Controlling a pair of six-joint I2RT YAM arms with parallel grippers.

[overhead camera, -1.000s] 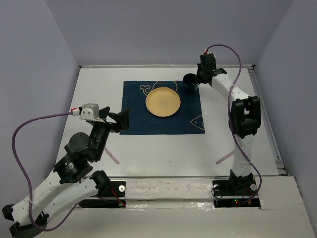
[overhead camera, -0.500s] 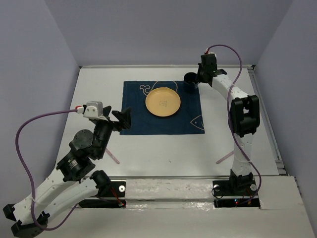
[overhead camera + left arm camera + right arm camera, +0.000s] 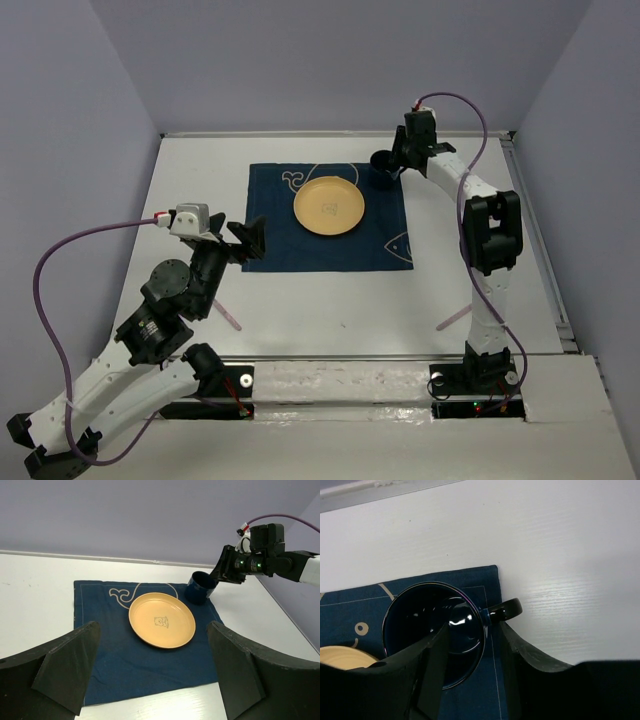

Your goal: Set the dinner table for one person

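The white dinner table (image 3: 320,300) carries a navy cloth (image 3: 290,250) with a yellow plate (image 3: 329,207) at its middle. A dark blue mug (image 3: 381,163) stands on the cloth's far right corner, its handle pointing off the cloth. My right gripper (image 3: 474,630) straddles the mug's rim (image 3: 482,625), one finger inside and one outside below the handle (image 3: 505,609), with a gap on each side. My left gripper (image 3: 152,675) is open and empty, held above the cloth's near left edge. It faces the plate (image 3: 161,619) and the mug (image 3: 199,588).
A thin pink utensil (image 3: 228,315) lies on the table near the left arm. Another pink utensil (image 3: 455,318) lies by the right arm's base. A metal rail (image 3: 540,250) runs along the table's right edge. Grey walls enclose the far and side edges.
My left arm has barely moved. My right gripper has shifted slightly left over the mug, which has barely moved.
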